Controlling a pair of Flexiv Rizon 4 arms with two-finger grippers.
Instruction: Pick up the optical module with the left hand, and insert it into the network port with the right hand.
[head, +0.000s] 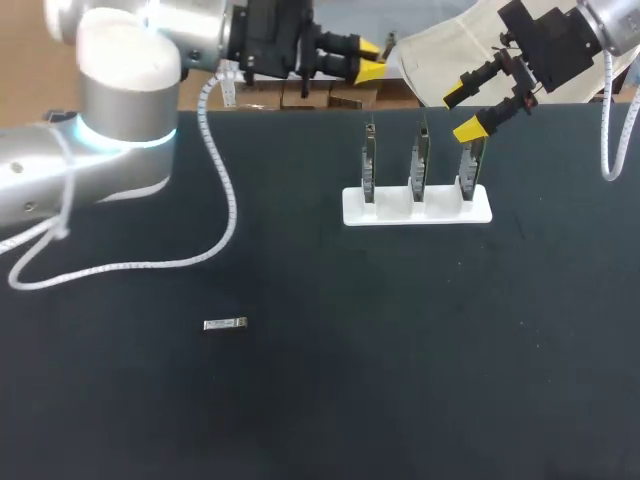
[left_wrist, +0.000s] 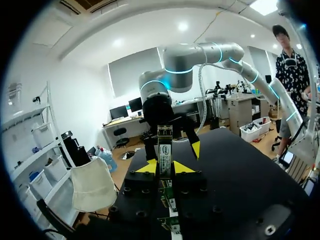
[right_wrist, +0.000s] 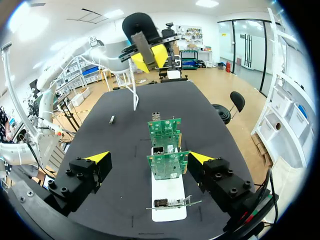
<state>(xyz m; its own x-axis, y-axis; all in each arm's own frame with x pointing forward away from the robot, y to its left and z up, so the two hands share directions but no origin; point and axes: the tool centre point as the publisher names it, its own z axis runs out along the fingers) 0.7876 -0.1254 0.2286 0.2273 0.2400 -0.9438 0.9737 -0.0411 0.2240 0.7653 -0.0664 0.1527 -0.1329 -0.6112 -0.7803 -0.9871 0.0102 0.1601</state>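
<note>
While the left gripper clamped the optical module between its yellow tips near the table's far edge, the right gripper hung with fingers spread wide, untouching, astride the rightmost board of the white rack. A second module lay flat toward the near-left corner.

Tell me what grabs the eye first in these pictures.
On the black table, the white stand with three upright circuit boards stands out at the far right. The right gripper hangs open over the rightmost board. The left gripper, up at the table's far edge, is shut on the optical module. A small metal part lies alone at the near left.
</note>
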